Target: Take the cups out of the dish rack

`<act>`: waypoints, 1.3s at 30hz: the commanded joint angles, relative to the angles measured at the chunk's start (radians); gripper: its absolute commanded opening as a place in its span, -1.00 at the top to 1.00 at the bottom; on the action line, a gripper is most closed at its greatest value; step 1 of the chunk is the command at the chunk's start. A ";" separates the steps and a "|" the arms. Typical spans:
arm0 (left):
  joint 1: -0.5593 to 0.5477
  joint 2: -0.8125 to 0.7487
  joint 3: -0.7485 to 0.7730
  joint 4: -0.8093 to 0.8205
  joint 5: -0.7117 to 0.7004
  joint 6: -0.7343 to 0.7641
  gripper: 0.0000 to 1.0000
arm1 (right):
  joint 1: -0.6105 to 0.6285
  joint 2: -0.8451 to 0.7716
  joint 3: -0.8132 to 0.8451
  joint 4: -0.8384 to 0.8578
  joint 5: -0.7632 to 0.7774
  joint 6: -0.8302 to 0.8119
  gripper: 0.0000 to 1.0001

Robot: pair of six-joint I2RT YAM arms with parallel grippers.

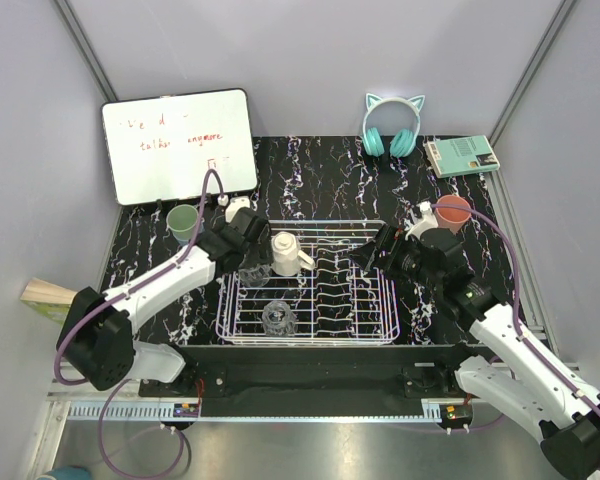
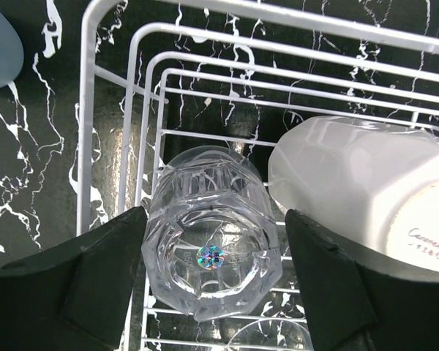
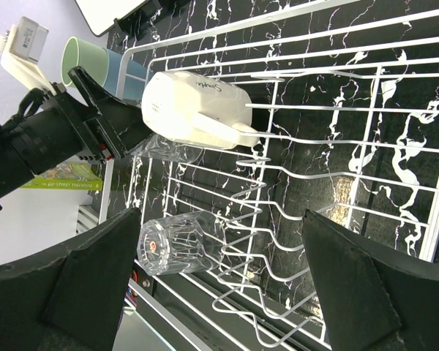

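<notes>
The white wire dish rack (image 1: 375, 320) lies mid-table. In it are a cream handled mug (image 1: 285, 253) upside down and two clear glasses, one (image 1: 278, 318) near the front and one (image 1: 255, 270) by the left arm. My left gripper (image 2: 216, 213) is open and its fingers flank that upturned glass (image 2: 212, 256), close to both sides. The mug (image 2: 358, 197) stands just to the right. My right gripper (image 3: 221, 213) is open and empty over the rack's right half (image 3: 336, 146). A pale green cup (image 1: 183, 220) and a pink cup (image 1: 453, 212) stand on the table outside the rack.
A whiteboard (image 1: 178, 145) leans at the back left. Teal cat-ear headphones (image 1: 392, 125) and a teal box (image 1: 462, 155) lie at the back right. A blue cup (image 3: 128, 73) sits under the green one. Grey walls enclose the table on three sides.
</notes>
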 commanded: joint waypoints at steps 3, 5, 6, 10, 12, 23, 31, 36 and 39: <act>0.008 0.010 -0.036 0.050 0.024 -0.010 -0.35 | 0.008 -0.006 -0.008 0.046 -0.022 -0.009 -0.96; 0.008 0.013 -0.037 0.052 0.028 -0.008 -0.01 | 0.008 -0.007 -0.013 0.047 -0.019 -0.006 -0.97; 0.008 0.015 -0.037 0.052 0.033 -0.005 0.12 | 0.008 -0.007 -0.016 0.044 -0.021 -0.008 -0.96; 0.008 0.018 -0.034 0.044 0.048 0.004 1.00 | 0.008 -0.013 -0.019 0.046 -0.019 -0.008 -0.96; 0.008 0.001 -0.036 0.044 0.054 0.006 1.00 | 0.008 -0.016 -0.019 0.046 -0.019 -0.008 -0.96; 0.008 -0.177 0.131 -0.049 0.102 0.059 1.00 | 0.008 -0.003 0.007 0.049 -0.016 -0.019 -0.98; 0.008 -0.264 0.265 -0.076 0.224 0.087 1.00 | 0.008 0.002 0.016 0.066 -0.028 -0.009 -1.00; 0.008 -0.330 0.204 0.077 0.408 0.109 1.00 | 0.008 -0.012 0.007 0.128 -0.070 0.011 -1.00; 0.008 -0.387 0.151 0.194 0.491 0.095 1.00 | 0.008 -0.018 0.011 0.170 -0.105 0.024 -0.96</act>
